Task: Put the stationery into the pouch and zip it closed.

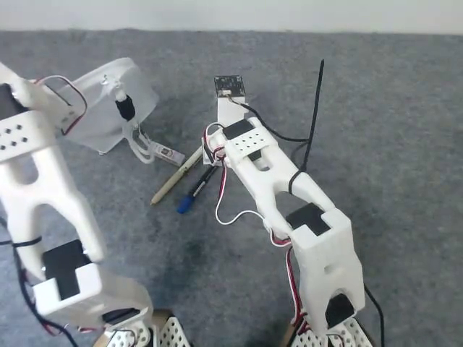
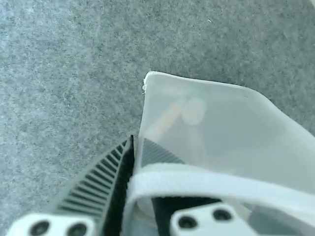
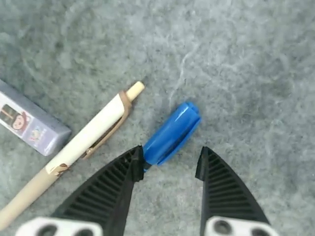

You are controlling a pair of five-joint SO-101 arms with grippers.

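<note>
My left gripper (image 2: 140, 147) is shut on the rim of the translucent pouch (image 2: 221, 128) and holds it tilted up off the carpet at the back left (image 1: 108, 101). On the carpet lie a blue-capped pen (image 3: 172, 132), a beige pen (image 3: 88, 142) and a small grey eraser box (image 3: 29, 125). In the high view the blue-capped pen (image 1: 194, 194) and the beige pen (image 1: 173, 177) lie side by side, with the eraser box (image 1: 163, 152) close to the pouch. My right gripper (image 3: 171, 152) is open, its fingers on either side of the blue cap.
Grey carpet (image 1: 376, 130) covers the whole table, with free room to the right and in front. A black cable (image 1: 315, 108) rises behind the right arm. A loose white wire (image 1: 235, 215) hangs beside the pens.
</note>
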